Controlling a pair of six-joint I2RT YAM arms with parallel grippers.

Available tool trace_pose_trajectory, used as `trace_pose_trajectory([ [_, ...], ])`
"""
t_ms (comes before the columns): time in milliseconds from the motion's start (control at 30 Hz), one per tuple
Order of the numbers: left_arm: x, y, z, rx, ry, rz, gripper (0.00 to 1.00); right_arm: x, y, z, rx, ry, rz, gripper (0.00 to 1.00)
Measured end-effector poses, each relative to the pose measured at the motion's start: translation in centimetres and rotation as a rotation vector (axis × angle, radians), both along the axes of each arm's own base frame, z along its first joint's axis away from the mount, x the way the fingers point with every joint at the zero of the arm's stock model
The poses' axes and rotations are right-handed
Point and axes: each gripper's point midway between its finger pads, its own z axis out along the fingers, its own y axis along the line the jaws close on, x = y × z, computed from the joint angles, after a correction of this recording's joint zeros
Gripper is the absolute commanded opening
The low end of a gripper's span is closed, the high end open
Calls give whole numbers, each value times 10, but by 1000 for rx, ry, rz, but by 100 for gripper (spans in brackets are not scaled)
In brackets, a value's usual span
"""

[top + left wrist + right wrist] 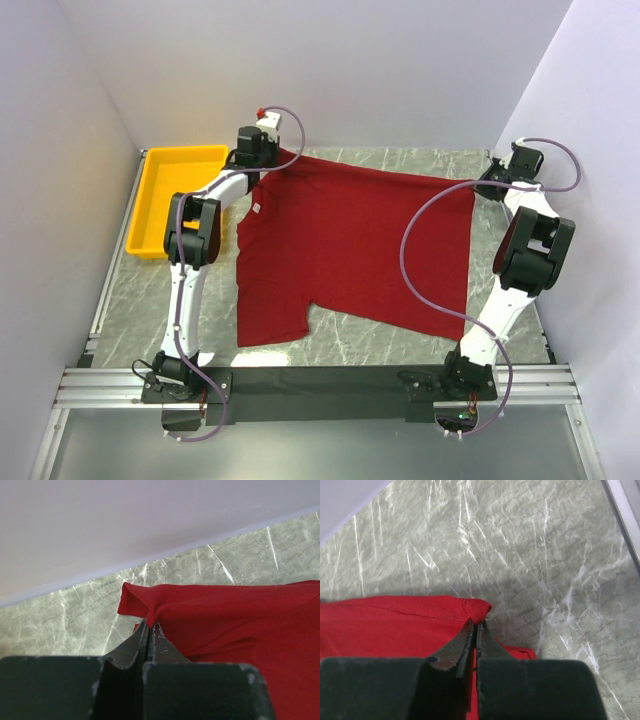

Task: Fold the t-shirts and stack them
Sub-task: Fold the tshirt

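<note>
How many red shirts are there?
1. The t-shirt lies spread across the table, its two far corners pinched by the left gripper and the right gripper. Another underneath would be hidden.

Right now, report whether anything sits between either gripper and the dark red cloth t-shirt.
Nothing visible does. The left gripper and right gripper are each shut on a far corner of the dark red cloth t-shirt. The yellow plastic tray lies to its left, not over it.
</note>
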Motion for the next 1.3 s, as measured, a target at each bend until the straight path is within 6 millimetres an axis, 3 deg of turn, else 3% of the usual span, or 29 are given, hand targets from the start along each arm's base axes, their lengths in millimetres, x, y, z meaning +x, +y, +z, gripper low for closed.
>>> trace_pose_trajectory([
  [333, -8, 3, 10, 91, -77, -62, 1, -20, 4, -7, 22, 5, 28, 2],
  [1300, -1, 2, 27, 375, -302, -170, 0, -23, 4, -4, 40, -9, 66, 3],
])
